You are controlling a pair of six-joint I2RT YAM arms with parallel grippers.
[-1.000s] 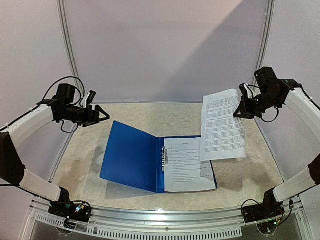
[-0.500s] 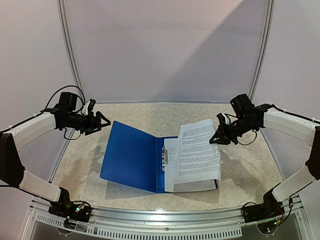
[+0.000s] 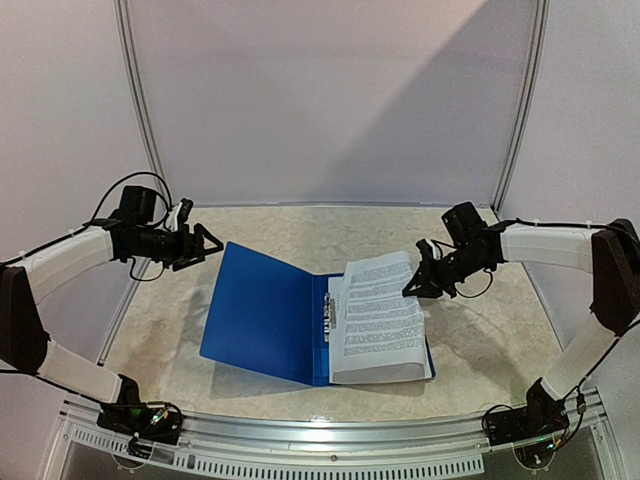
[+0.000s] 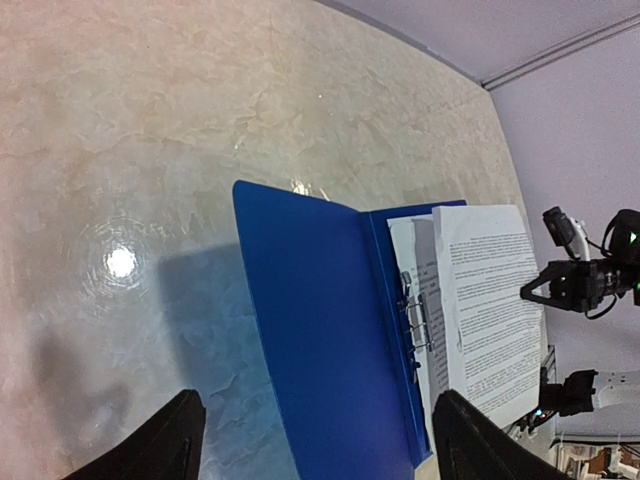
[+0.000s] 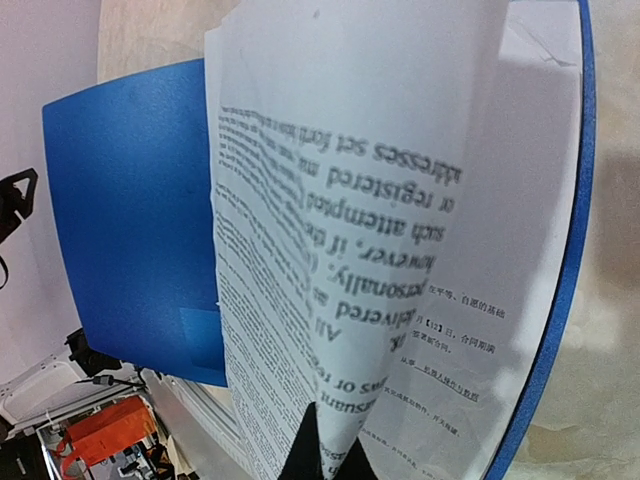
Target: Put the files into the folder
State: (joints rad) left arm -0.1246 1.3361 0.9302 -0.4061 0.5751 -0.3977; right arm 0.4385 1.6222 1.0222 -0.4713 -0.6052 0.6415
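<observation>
The blue folder point(image 3: 262, 318) lies open on the table, its metal clip point(image 3: 326, 318) at the spine. A printed sheet point(image 3: 338, 292) lies in its right half. My right gripper point(image 3: 412, 286) is shut on the right edge of another printed sheet point(image 3: 380, 315), which droops over the folder's right half. In the right wrist view the held sheet point(image 5: 330, 200) curls up from my gripper point(image 5: 325, 445), above the lying sheet point(image 5: 500, 310) and the folder point(image 5: 130, 220). My left gripper point(image 3: 205, 243) is open and empty, above the table left of the folder point(image 4: 310, 320).
The marble-look table top point(image 3: 160, 330) has white wall panels point(image 3: 330, 100) behind and at both sides. A metal rail point(image 3: 320, 430) runs along the near edge by the arm bases.
My right gripper has come down and to the left with the sheet, which now drapes over the folder's right half. My left arm has hardly moved.
</observation>
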